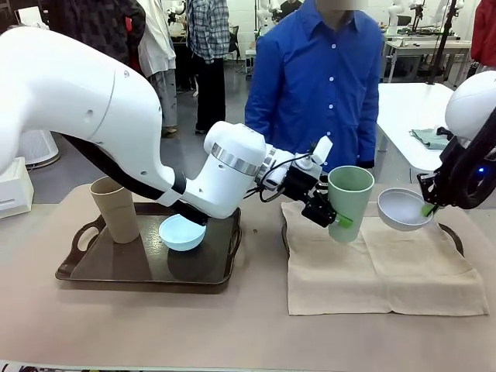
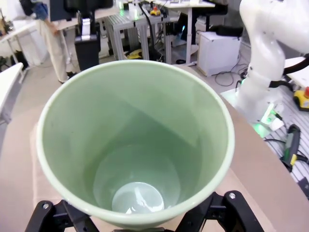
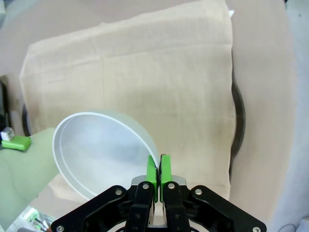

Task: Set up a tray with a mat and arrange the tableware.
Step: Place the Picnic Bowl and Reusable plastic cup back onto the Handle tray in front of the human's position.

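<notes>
My left gripper is shut on the pale green cup, holding it tilted above the left end of the beige mat. In the left wrist view the cup is empty, and the gripper clasps its base. My right gripper is shut on the rim of the whitish bowl, lifted over the mat's far right. In the right wrist view the gripper pinches the bowl above the mat. The mat covers a tray. The tan-brown cup and light blue bowl stand on the left tray.
A person in a blue shirt stands at the far side of the table, behind the green cup. The mat-covered tray's dark rim shows beside the cloth. The right arm rises close beside the whitish bowl.
</notes>
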